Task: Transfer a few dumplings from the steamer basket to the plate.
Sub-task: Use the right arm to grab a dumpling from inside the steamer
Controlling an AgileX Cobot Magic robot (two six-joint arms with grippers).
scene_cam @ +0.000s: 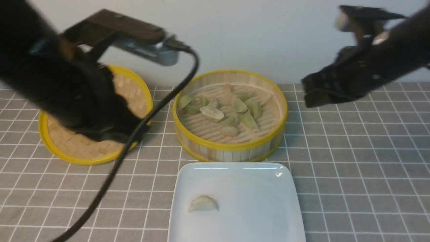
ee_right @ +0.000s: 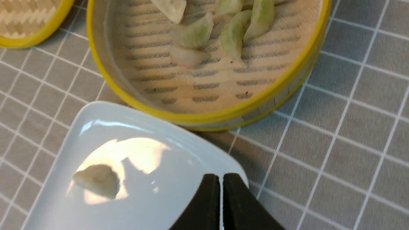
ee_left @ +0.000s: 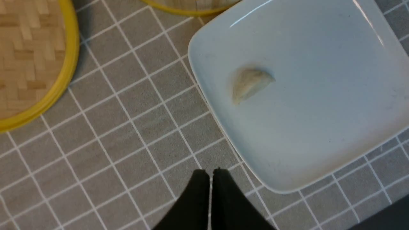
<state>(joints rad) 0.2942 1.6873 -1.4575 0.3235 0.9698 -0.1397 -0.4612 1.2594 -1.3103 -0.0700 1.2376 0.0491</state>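
The steamer basket stands mid-table and holds several pale green, cream and pinkish dumplings. The white plate lies in front of it with one cream dumpling on its left part. My left gripper is shut and empty, raised over the cloth between the lid and the plate, apart from the dumpling. My right gripper is shut and empty, held high over the plate's corner next to the basket. In the front view it hangs right of the basket.
The flat woven-bamboo lid with a yellow rim lies left of the basket, partly hidden by my left arm and its cable. A grey checked cloth covers the table. A pale wall stands close behind.
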